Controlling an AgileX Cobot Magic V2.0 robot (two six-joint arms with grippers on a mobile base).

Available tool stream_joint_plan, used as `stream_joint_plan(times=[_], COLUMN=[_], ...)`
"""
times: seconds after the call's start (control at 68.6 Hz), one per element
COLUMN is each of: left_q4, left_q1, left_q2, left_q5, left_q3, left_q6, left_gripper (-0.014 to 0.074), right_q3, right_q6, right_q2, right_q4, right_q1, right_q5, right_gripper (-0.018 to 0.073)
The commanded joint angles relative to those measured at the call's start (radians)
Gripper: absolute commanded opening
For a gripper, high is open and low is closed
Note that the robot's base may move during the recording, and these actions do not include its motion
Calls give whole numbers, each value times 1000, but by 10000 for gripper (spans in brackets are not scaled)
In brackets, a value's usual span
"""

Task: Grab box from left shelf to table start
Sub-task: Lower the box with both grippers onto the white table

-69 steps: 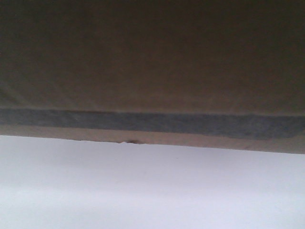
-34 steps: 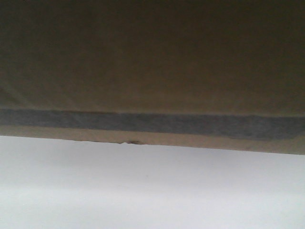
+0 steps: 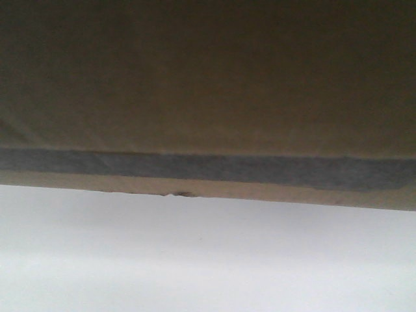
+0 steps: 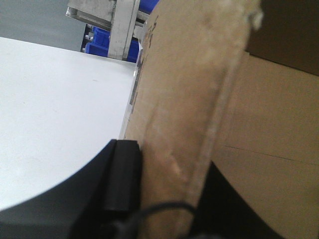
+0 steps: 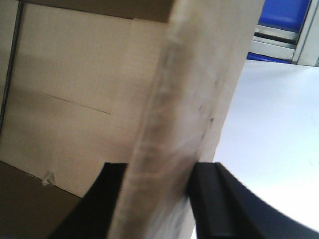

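My left tool (image 4: 169,199) pinches 1 side wall of the box (image 4: 189,74). A black finger (image 4: 122,179) lies flat on the outer face, and the other sits dark inside the open carton. My right tool (image 5: 159,199) clamps the wall on the other side the same way, with a finger on each face below the raw cardboard edge. In the front view the tan box fills the upper frame. A grey band (image 3: 208,168) runs along it near its lower edge, and the white bench (image 3: 208,260) spreads below. I cannot tell whether the box rests on the bench or hangs just over it. Both wrist views show bare bench beside the gripped walls. Beyond the bench's far edge in the left wrist view stands the shelf (image 4: 119,25), with silver uprights and blue bins (image 4: 102,40) behind them. Some dark print shows on the box's outer face, too slanted to read.
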Motion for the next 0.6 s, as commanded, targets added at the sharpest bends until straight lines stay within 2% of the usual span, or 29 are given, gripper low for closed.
stream_joint_plan(times=[0.0,0.248,0.408,0.583], left_q4=[-129,-146,-140,-77], left_q1=[-25,-25,-25,-25], left_q2=[1,1,29,172], left_q5=[-98,-109,-177,-100], left_q3=[-37,-37,-51,-132], left_q6=[131,131,131,129], left_gripper=[-92,-92,-92,-92], right_q3=[-27,-27,-38,-140], right_q6=[-54,-54,-46,-38], right_q2=[20,20,51,228], right_q4=[-51,-51,-38,5], right_q1=[-4,-4,-4,-4], right_q5=[-175,-175,-188,-110], right_gripper=[62,62,62,62])
